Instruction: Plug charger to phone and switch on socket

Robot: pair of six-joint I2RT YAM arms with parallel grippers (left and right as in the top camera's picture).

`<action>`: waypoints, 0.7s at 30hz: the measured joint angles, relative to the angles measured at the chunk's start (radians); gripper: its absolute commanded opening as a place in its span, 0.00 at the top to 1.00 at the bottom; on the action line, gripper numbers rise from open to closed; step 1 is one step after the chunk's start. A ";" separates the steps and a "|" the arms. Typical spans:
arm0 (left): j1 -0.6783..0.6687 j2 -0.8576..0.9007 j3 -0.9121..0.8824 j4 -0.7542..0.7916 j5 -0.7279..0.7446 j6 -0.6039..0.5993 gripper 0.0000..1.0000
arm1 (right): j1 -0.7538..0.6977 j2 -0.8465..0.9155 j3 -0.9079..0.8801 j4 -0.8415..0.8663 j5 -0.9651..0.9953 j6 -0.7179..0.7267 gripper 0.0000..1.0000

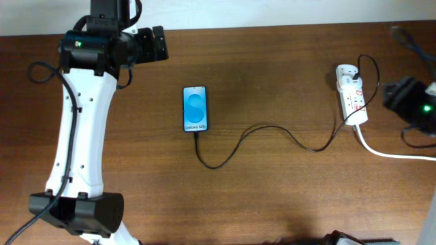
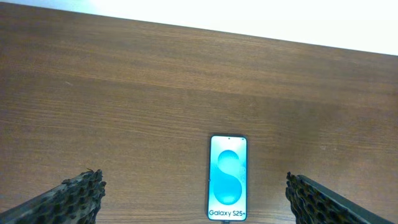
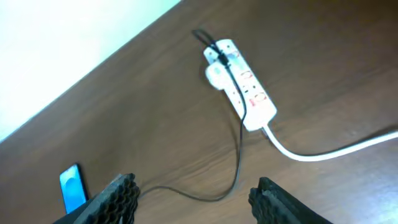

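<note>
The phone [image 1: 195,109] lies flat mid-table with its blue screen up; it also shows in the left wrist view [image 2: 227,177] and the right wrist view [image 3: 73,186]. The charger, a thin black cable [image 1: 272,129], curves from the phone's bottom edge to the socket [image 1: 353,92], and its end touches that edge. The socket [image 3: 242,84] is a white strip with red markings. My left gripper [image 2: 193,205] is open and empty, above the table to the left of the phone. My right gripper [image 3: 196,202] is open and empty, above the table, apart from the socket.
A thick white cord [image 1: 388,153] runs from the socket to the right edge. The white left arm [image 1: 82,129] stretches along the table's left side. The right arm's black body [image 1: 409,102] sits just to the right of the socket.
</note>
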 measured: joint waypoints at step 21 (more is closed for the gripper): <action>0.000 0.000 0.000 0.000 0.000 0.000 0.01 | -0.261 0.579 0.018 0.454 -0.170 -0.066 0.37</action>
